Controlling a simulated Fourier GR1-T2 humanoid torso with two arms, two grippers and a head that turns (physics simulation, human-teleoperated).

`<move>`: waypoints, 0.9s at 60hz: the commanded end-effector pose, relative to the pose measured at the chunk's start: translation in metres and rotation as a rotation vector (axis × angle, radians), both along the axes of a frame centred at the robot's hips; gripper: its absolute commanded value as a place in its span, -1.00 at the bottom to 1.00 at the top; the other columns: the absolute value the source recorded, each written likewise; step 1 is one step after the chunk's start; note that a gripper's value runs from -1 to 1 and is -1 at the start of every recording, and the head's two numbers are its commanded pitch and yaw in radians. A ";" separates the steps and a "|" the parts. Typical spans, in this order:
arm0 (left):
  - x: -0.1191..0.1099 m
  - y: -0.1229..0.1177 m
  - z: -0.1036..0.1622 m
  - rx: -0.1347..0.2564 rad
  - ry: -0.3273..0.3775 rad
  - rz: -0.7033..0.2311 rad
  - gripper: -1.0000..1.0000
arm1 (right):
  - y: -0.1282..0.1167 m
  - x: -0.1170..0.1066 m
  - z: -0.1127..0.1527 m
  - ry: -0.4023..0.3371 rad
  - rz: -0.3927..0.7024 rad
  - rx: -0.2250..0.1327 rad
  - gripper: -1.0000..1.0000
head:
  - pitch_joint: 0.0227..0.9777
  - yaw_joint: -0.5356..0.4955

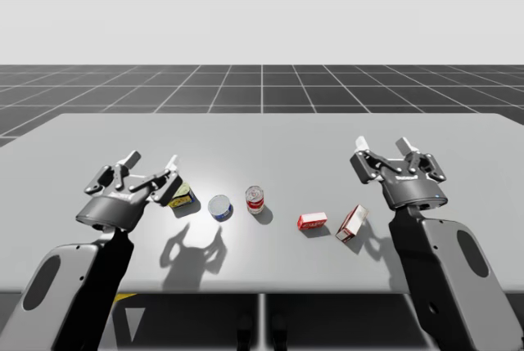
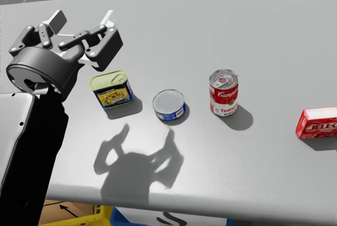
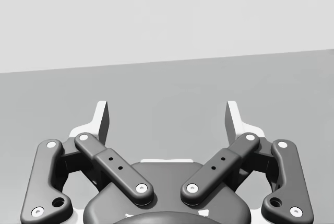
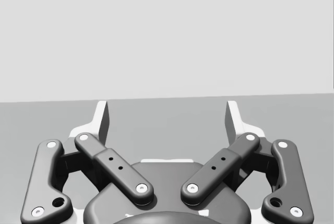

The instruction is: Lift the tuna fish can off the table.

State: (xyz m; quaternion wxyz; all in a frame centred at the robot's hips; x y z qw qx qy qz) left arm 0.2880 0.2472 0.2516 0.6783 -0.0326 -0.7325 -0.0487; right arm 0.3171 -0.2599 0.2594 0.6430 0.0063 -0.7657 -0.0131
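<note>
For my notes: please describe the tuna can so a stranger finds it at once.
On the grey table, follow the row near me. The tuna can is second from my left, between a yellow boxy tin and a tall red can. Only it is low, round, blue-sided.

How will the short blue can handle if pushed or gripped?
The short blue can stands on its flat end and is wider than tall, so a push would probably slide it across the table rather than tip or roll it. It looks like rigid metal, so it likely won't deform. Its smooth curved wall may slip in an off-centre grasp.
</note>
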 end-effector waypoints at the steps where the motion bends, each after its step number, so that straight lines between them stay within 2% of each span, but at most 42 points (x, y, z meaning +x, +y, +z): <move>1: -0.015 -0.010 0.013 -0.052 0.009 -0.073 -1.00 | 0.001 0.000 -0.001 0.004 -0.003 0.002 -1.00 | 0.74 0.47; 5: -0.028 -0.017 0.020 -0.057 0.037 -0.139 -1.00 | 0.001 0.000 -0.002 0.004 -0.005 -0.001 -1.00 | 0.74 0.48; 12: -0.047 -0.027 0.021 -0.027 0.098 -0.206 -1.00 | 0.002 0.000 -0.002 0.006 -0.006 0.001 -1.00 | 0.75 0.48; 13: -0.053 -0.030 0.019 -0.011 0.120 -0.214 -1.00 | 0.002 0.000 -0.003 0.006 -0.007 -0.001 -1.00 | 0.75 0.48; 16: -0.059 -0.033 0.017 -0.014 0.135 -0.225 -1.00 | 0.002 0.000 -0.003 0.005 -0.009 -0.001 -1.00 | 0.75 0.48; 25: -0.078 -0.044 -0.002 -0.005 0.197 -0.235 -1.00 | 0.000 -0.001 -0.003 0.001 -0.008 0.002 -1.00 | 0.75 0.48; 31: -0.087 -0.053 -0.024 -0.003 0.258 -0.247 -1.00 | -0.002 -0.001 -0.001 -0.004 -0.011 0.008 -1.00 | 0.76 0.48; 33: -0.088 -0.054 -0.029 0.008 0.268 -0.250 -1.00 | -0.002 -0.002 -0.001 -0.005 -0.012 0.007 -1.00 | 0.76 0.48; 35: -0.090 -0.057 -0.040 -0.004 0.296 -0.259 -1.00 | -0.002 -0.002 -0.001 -0.006 -0.011 0.010 -1.00 | 0.76 0.48; 38: -0.090 -0.059 -0.047 0.015 0.306 -0.255 -1.00 | -0.002 -0.002 -0.001 -0.007 -0.011 0.008 -1.00 | 0.76 0.48; 41: -0.088 -0.060 -0.057 0.004 0.324 -0.255 -1.00 | -0.002 -0.001 -0.001 -0.008 -0.011 0.006 -1.00 | 0.76 0.48; 42: -0.087 -0.061 -0.063 0.017 0.335 -0.253 -1.00 | -0.002 -0.001 -0.001 -0.008 -0.010 0.009 -1.00 | 0.76 0.48; 54: -0.071 -0.064 -0.087 0.024 0.354 -0.251 -1.00 | -0.003 -0.002 0.000 -0.010 -0.011 0.011 -1.00 | 0.76 0.49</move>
